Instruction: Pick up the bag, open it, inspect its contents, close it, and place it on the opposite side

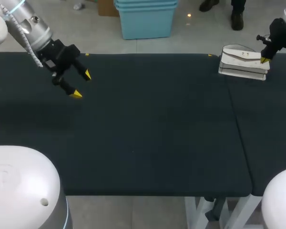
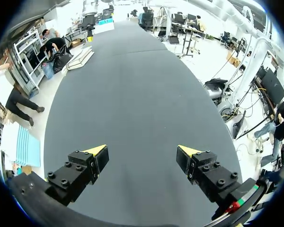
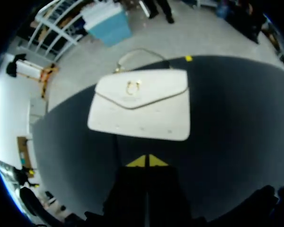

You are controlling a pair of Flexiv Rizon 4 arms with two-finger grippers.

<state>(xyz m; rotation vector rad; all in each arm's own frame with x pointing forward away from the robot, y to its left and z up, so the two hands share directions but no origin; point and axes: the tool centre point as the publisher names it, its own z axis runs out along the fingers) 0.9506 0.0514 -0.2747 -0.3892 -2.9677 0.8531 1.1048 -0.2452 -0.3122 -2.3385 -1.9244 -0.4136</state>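
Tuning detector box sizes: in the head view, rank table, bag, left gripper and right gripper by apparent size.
1. table, by far the largest.
2-3. bag and left gripper look about alike, so they are not ranked.
4. right gripper looks smallest, but this is unsure because the view's edge cuts it off.

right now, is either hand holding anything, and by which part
Nothing is held. The left hand is open; the right hand is shut and empty, the white handbag ahead of it.

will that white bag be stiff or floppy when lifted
The white bag has crisp straight edges, so probably fairly stiff. Its flap lies closed, so likely stays shut. Lifted by the thin handle, it may swing.
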